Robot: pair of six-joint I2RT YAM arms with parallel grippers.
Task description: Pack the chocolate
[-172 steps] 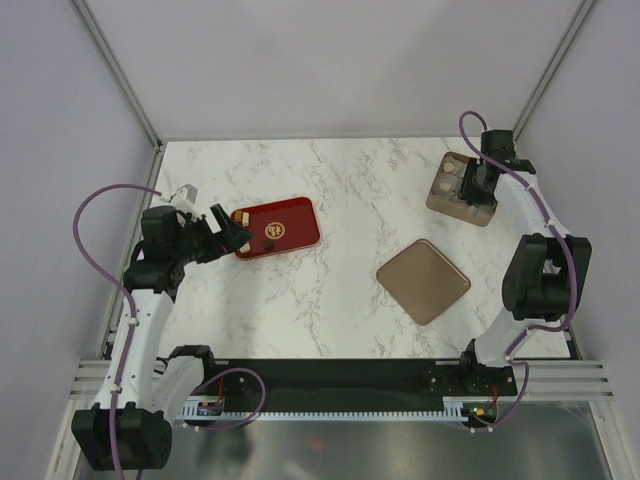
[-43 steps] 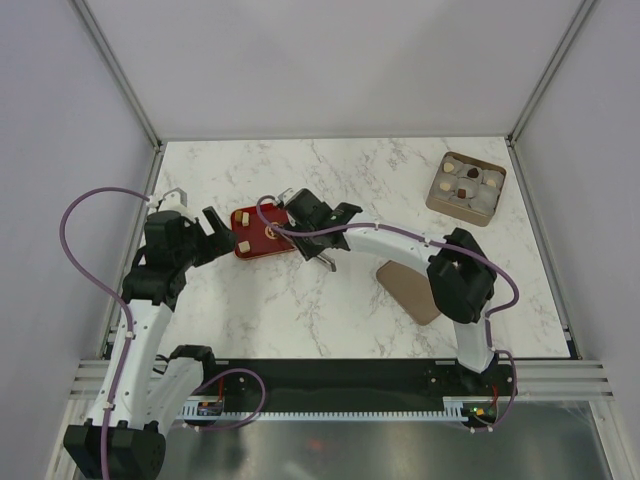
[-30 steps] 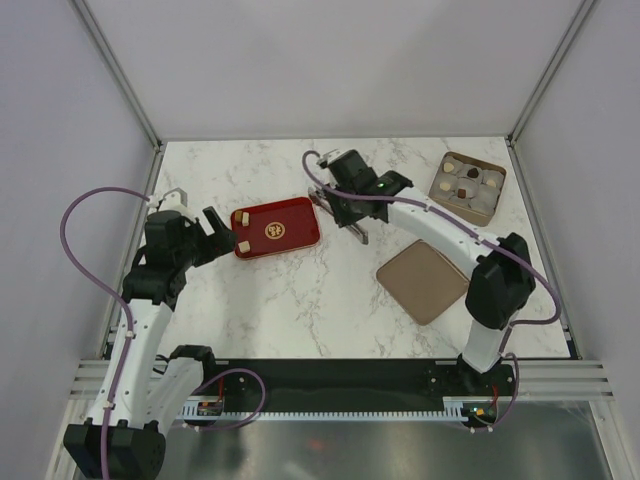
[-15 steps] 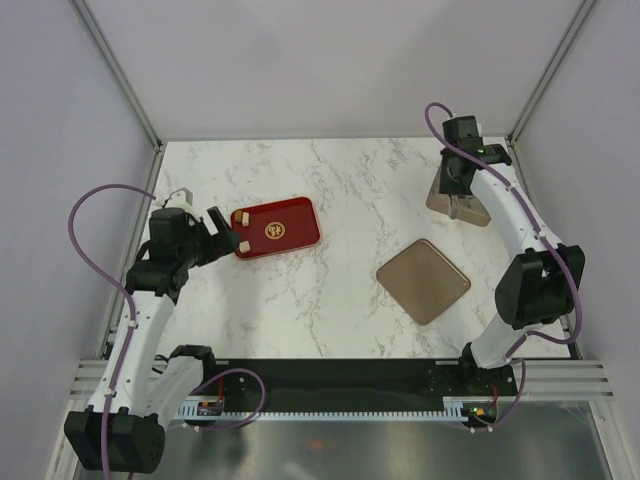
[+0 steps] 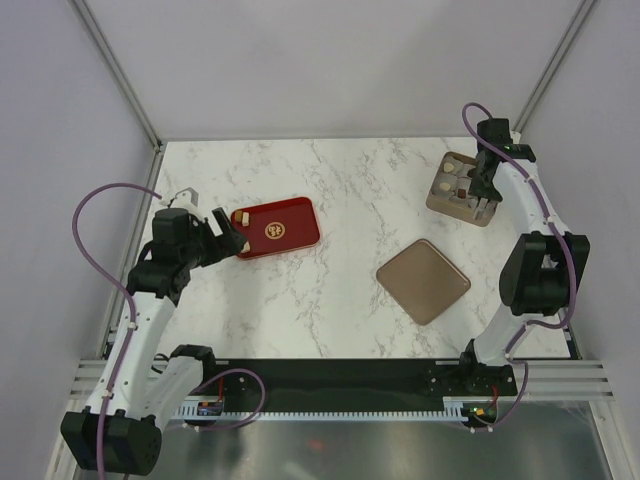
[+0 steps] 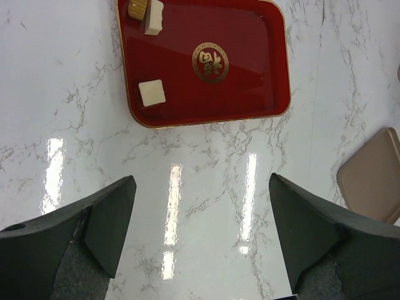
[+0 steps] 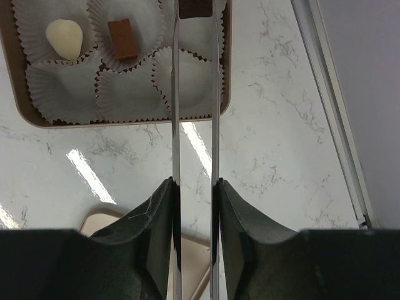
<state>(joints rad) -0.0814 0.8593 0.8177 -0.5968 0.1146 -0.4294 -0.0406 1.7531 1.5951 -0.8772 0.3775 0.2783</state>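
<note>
Your right gripper point(image 7: 195, 19), pinching brown chocolate point(image 7: 195, 6), has come from tray point(image 6: 250, 62) to upper-right box point(image 7: 37, 119) near the rail point(image 7: 325, 94); left gripper point(image 6: 201, 194) spread.

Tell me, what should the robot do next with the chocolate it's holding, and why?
Probably lower the right tool a little and let go. It pinches a dark brown chocolate right above the box, where some paper cups sit empty.

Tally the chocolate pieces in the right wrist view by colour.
Cream-white chocolate: 1
Brown chocolate: 2, the second held in the right gripper
Total: 3
</note>
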